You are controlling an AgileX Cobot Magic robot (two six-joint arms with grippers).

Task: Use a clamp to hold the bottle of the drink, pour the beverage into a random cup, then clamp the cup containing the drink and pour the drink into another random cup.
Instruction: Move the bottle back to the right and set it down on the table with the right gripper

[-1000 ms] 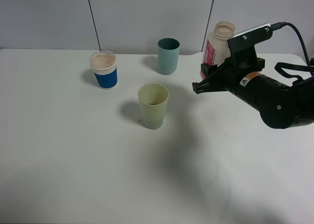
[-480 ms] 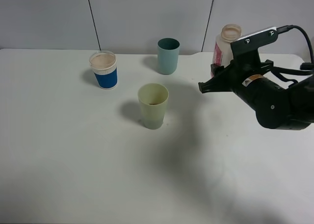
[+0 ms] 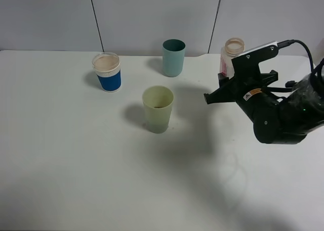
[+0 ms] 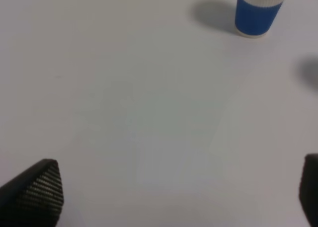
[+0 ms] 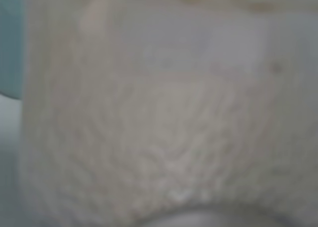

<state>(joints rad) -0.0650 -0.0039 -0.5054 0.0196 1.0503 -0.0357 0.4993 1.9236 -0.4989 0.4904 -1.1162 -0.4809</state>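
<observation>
The right pincer (image 3: 214, 92) grips the bottle (image 3: 233, 48) near the counter's (image 3: 76, 165) back edge. Letting go before its base sits flat could topple it. The left pincer (image 4: 171, 189) is released.

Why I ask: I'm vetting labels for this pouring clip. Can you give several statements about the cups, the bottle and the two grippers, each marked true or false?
1. The pale yellow-green tapered plastic tumbler stands upright on the white table. True.
2. The dark teal plastic tumbler lies on its side. False: it stands upright.
3. The right gripper is closed on the small clear plastic bottle with a pink-red label. True.
4. The left gripper grips the short blue cup with a white rim band. False: its jaws stand wide open and empty, apart from that cup.
</observation>
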